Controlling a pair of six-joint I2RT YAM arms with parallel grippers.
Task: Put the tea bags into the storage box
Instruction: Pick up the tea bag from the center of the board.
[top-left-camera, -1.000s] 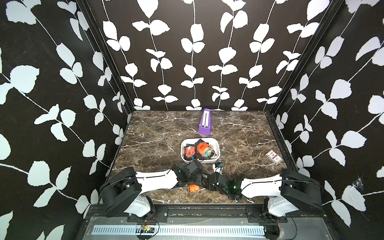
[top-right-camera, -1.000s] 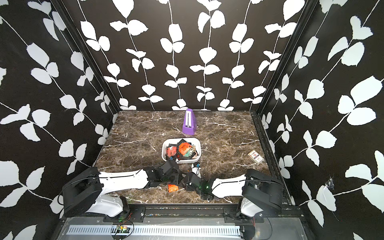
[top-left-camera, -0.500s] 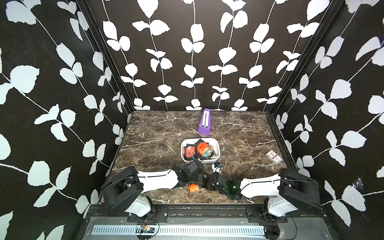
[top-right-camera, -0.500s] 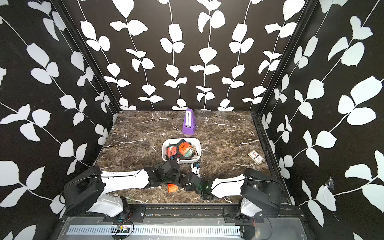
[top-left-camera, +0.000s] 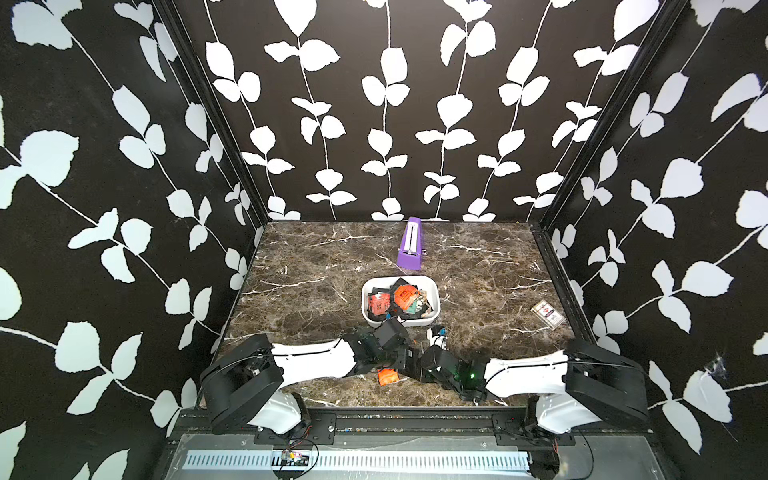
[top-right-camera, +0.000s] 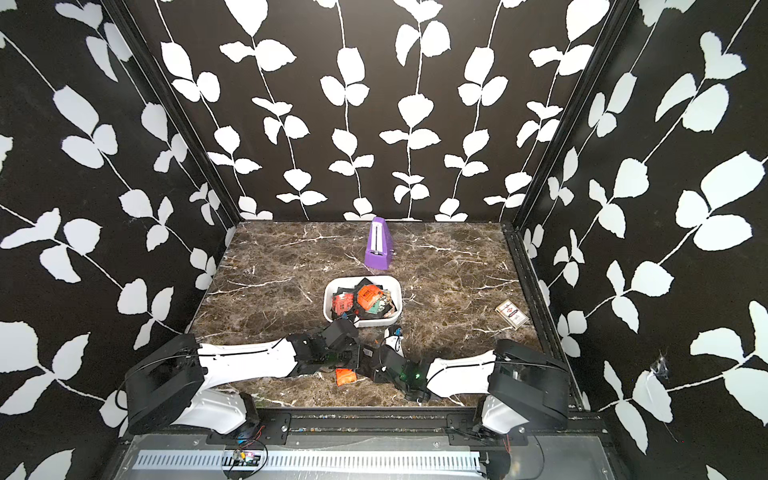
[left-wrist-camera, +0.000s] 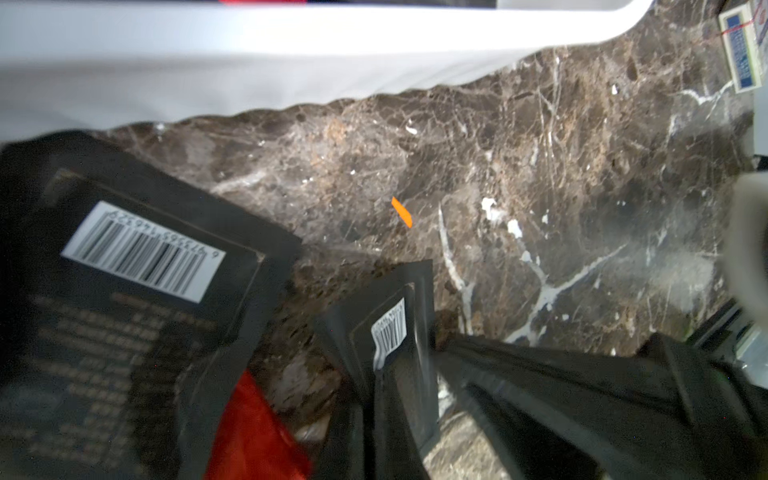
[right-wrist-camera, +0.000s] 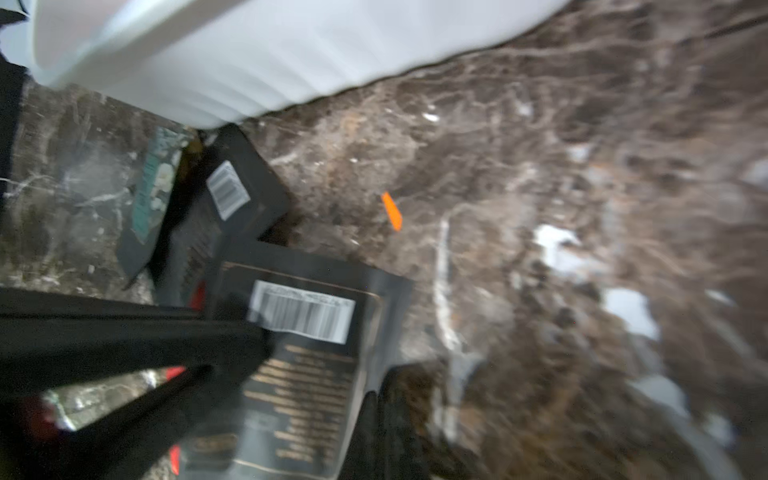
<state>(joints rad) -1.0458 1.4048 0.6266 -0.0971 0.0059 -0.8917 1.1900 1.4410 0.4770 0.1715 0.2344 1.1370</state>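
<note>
As the left fingers (right-wrist-camera: 232, 336) and right fingers (left-wrist-camera: 498, 374) meet, both pinched shut on one black tea bag (right-wrist-camera: 307, 374) near the table's (top-left-camera: 311, 291) front edge, an orange tea bag (top-left-camera: 388, 376) lies beside them. The white storage box (top-left-camera: 437, 299) just beyond holds more tea bags (top-left-camera: 399, 297).

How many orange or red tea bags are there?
3. A red bag and an orange bag lie in the box; another orange bag lies on the table before it. More may be hidden.

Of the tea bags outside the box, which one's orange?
The orange tea bag near the table's front edge. The other loose tea bags show black barcoded backs, or a green face.
</note>
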